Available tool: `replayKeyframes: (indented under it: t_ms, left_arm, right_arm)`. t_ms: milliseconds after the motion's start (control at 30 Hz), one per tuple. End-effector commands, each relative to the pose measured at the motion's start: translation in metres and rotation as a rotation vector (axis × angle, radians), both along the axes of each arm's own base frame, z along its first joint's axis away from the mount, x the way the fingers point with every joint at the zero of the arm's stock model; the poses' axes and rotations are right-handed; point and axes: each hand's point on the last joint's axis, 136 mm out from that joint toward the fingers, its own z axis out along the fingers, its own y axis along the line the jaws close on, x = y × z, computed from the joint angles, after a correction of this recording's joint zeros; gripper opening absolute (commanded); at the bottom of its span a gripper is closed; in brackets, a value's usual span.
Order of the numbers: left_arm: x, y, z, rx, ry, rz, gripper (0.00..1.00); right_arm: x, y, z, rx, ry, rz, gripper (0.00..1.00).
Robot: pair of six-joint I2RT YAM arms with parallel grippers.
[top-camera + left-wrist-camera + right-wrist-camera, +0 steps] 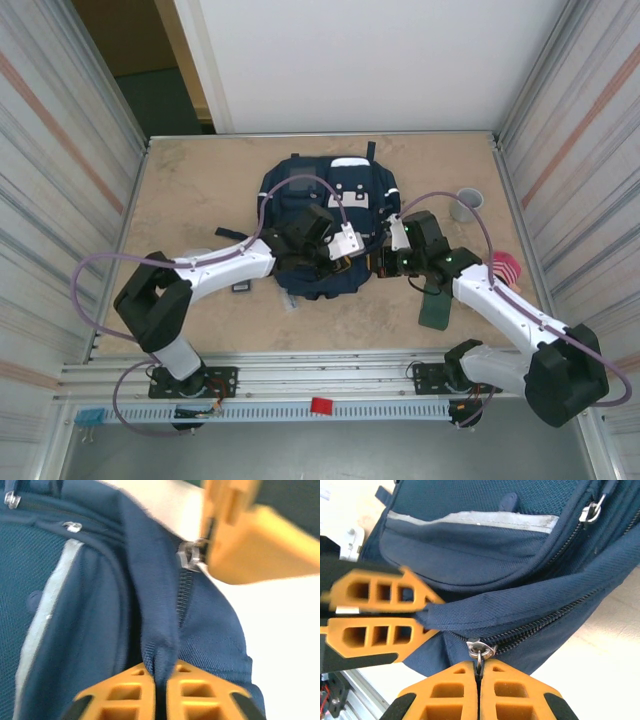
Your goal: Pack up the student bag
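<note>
As wrist views reveal, left end effector [161, 674] pinching student bag [95, 610] fold, right end effector [480, 669] clamping zipper pull [479, 649].

A robot test cell. Ribbed panels [55, 150] wall the frame's sides; an aluminium rail [330, 368] crosses the bottom.

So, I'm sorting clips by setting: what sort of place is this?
Probably a lab robot test cell, not a home or classroom: a wooden-looking tabletop boxed in by ribbed wall panels, with a left arm and right arm bolted to an aluminium rail at its near edge.
</note>
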Motion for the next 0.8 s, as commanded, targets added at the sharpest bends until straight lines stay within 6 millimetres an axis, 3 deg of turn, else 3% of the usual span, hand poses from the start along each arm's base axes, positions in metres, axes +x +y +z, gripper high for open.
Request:
replayKeyframes:
  t_ms: [0, 200, 367, 467, 600, 633, 733, 767]
  left_arm:
    - [-0.009, 0.009, 0.026, -0.041, -0.058, -0.044, 0.00]
    - [-0.037, 0.017, 0.062, -0.148, -0.113, -0.152, 0.00]
    - [-0.055, 0.022, 0.091, -0.226, -0.152, -0.221, 0.00]
    - [-0.053, 0.024, 0.094, -0.228, -0.174, -0.210, 0.00]
    - [-0.036, 0.022, 0.085, -0.188, -0.168, -0.137, 0.00]
    - [-0.029, 0.021, 0.084, -0.180, -0.160, -0.101, 0.00]
    - [-0.002, 0.015, 0.081, -0.160, -0.137, 0.031, 0.00]
    - [0.006, 0.012, 0.081, -0.160, -0.132, 0.061, 0.00]
  right_arm:
    - [0.013, -0.011, 0.012, 0.027, -0.033, -0.029, 0.00]
    - [0.053, -0.063, -0.018, -0.020, 0.045, -0.217, 0.00]
    - [0.095, -0.089, -0.034, -0.024, 0.059, -0.312, 0.00]
    - [0.114, -0.093, -0.034, -0.004, 0.050, -0.320, 0.00]
    - [0.120, -0.089, -0.020, 0.016, 0.015, -0.302, 0.00]
    - [0.118, -0.090, -0.013, 0.020, 0.002, -0.303, 0.06]
    - [0.106, -0.090, 0.003, 0.026, -0.015, -0.296, 0.43]
    - [0.100, -0.092, 0.011, 0.026, -0.023, -0.300, 0.47]
